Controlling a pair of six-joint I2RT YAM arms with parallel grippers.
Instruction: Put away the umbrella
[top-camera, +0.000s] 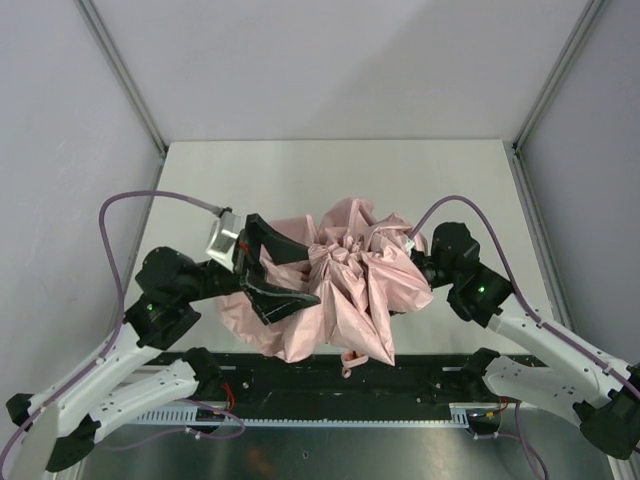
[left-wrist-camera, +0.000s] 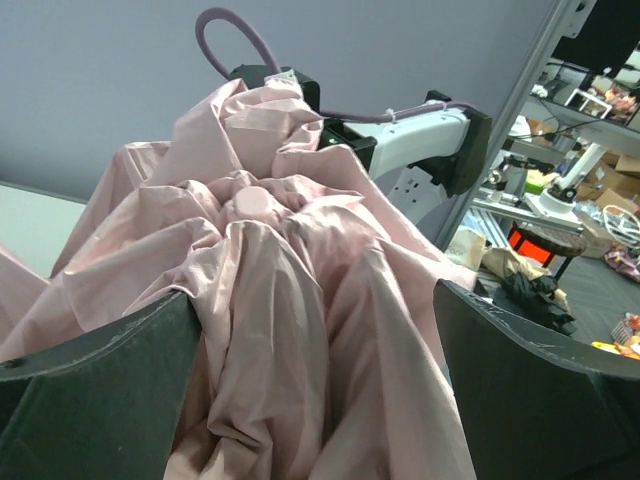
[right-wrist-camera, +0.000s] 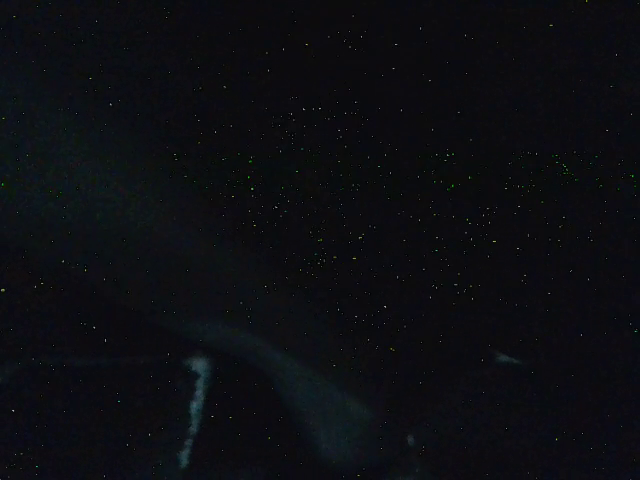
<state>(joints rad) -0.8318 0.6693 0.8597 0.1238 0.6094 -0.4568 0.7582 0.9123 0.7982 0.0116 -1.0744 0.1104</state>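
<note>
The field is almost entirely black, covered with fine scattered specks. A faint pale streak (right-wrist-camera: 196, 405) stands near-upright at lower left, beside a dim curved band (right-wrist-camera: 300, 385) sweeping toward bottom centre. A small glint (right-wrist-camera: 506, 358) sits at right; none is identifiable.

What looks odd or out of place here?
The pink umbrella is held as a crumpled heap above the table, canopy loose and bunched. The right wrist view is nearly black, probably smothered by fabric.

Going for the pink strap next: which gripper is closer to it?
Right. The left gripper straddles fabric left of and beyond the strap; the right gripper is closer, buried under the umbrella's right side.
</note>
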